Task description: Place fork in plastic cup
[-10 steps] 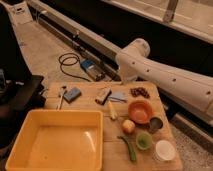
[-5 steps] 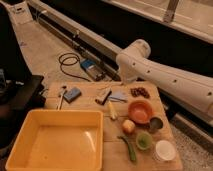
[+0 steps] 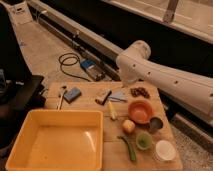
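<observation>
Compared with the earlier frames, you will find nothing displaced: the arm (image 3: 165,75) holds the same pose across the rear right of the desk (image 3: 150,92), and every item keeps its place. The claw (image 3: 121,82) hangs high over the desk's back edge, beneath the arm's rounded joint; you cannot tell whether it is released or clenched. Locate the fork (image 3: 61,96) near the desk's rear left corner, lying flat just beside the blue block (image 3: 73,94) and behind the yellow bin (image 3: 55,140). The white plastic cup (image 3: 164,149) stands at the front right corner, well apart from the fork. Between them you see an orange bowl (image 3: 140,111), a small metal cup (image 3: 156,123), a green cup (image 3: 144,140), an apple (image 3: 129,126) and a green vegetable (image 3: 129,148).
</observation>
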Robot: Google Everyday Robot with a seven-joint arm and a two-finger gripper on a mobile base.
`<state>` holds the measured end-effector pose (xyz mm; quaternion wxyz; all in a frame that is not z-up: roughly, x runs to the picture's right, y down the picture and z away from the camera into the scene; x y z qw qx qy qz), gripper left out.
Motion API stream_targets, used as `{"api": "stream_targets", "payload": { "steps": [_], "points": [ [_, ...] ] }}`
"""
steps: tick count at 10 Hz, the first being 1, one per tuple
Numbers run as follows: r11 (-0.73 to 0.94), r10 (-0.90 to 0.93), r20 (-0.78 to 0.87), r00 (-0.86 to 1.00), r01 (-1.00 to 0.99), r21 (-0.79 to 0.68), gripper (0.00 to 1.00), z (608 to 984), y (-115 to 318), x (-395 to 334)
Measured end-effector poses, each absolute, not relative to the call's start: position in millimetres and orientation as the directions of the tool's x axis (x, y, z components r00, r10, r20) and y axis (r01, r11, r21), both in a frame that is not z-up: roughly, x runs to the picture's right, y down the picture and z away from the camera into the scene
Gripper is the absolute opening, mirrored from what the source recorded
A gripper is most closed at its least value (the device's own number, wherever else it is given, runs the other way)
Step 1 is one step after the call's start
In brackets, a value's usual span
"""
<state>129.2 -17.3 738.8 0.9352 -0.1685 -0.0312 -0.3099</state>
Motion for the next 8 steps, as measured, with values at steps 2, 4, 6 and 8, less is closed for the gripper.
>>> {"api": "stream_targets", "payload": {
  "steps": [2, 4, 6, 8],
  "points": [
    [0.756, -0.565, 0.121, 0.816, 0.571, -0.32, 0.0, 712, -9, 151],
    [0.767, -0.548, 0.067, 0.834, 0.533, -0.357, 0.0, 675, -3, 180],
    [0.765, -0.546, 0.045, 0.836, 0.52, -0.38, 0.0, 647, 10, 193],
    [0.721, -0.57, 0.074, 0.818, 0.542, -0.432, 0.0, 629, 37, 202]
  ]
}}
